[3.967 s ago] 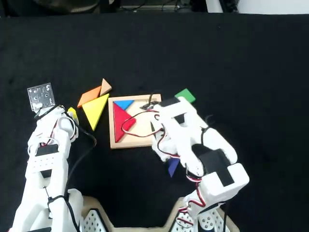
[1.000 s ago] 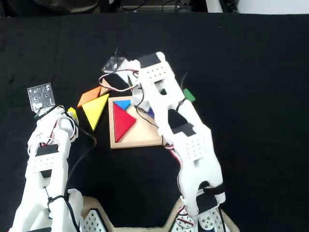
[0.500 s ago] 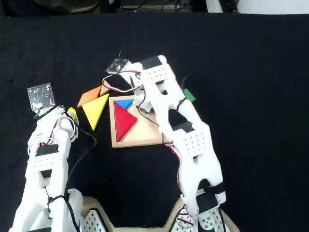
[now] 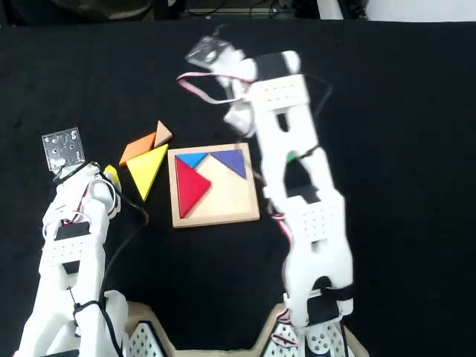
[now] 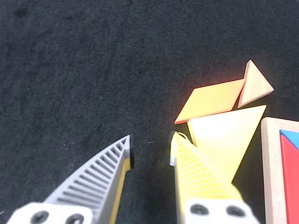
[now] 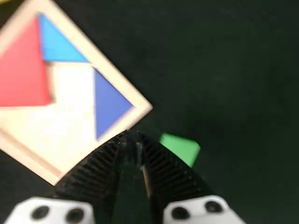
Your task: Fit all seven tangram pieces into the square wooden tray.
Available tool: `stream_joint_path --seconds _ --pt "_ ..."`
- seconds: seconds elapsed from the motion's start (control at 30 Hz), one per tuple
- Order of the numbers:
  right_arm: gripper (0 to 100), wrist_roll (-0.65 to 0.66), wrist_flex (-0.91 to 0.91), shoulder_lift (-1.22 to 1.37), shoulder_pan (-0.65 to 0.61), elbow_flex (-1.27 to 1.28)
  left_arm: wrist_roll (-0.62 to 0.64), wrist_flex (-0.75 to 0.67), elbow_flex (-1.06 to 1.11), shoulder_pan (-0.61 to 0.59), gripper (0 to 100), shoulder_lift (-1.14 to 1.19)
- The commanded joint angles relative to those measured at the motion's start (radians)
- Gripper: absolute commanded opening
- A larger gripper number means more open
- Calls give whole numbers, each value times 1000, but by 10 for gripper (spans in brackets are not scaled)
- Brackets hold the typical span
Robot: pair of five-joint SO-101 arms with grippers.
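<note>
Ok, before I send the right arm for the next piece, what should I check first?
1. Right jaws empty: ok, shut on nothing.
2. Indigo triangle seated in the tray: ok, inside the rim near the blue triangle.
3. Green square free to grasp: ok, alone on the cloth, apart from the tray.
4. Left jaws ready: ok, open beside the yellow triangle.
5. All seven pieces placed: not ok, three are in.
6. Green square's angle suits the open space: cannot tell.
</note>
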Motion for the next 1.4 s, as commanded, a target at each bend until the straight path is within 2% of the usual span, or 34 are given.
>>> stream_joint_path --seconds 0.0,0.1,0.37,0.5,0.67,0.7,0.9,1.13,1.3,1.37 --pt "11 -41 38 -96 114 -5 2 -15 -8 -5 152 0" --pt "11 -149 38 -168 178 53 2 -15 -8 -5 152 0" --pt "11 -153 -23 -417 221 412 2 -15 -8 -4 152 0" --pt "11 -161 -252 -529 279 740 2 -14 -8 -4 152 0" --pt "11 -158 -741 -588 301 1113 2 -20 -8 -4 152 0" --pt "12 -160 -770 -591 287 1129 2 -20 -8 -4 152 0" --pt "162 -155 -463 -452 195 835 2 -20 -15 -8 152 8" --pt "165 -155 -262 -110 192 398 2 -20 -13 -10 152 8" --pt "273 -98 -97 93 172 140 2 -21 -13 -4 152 8" --pt "284 -71 -43 150 163 54 2 -21 -13 -4 152 8"
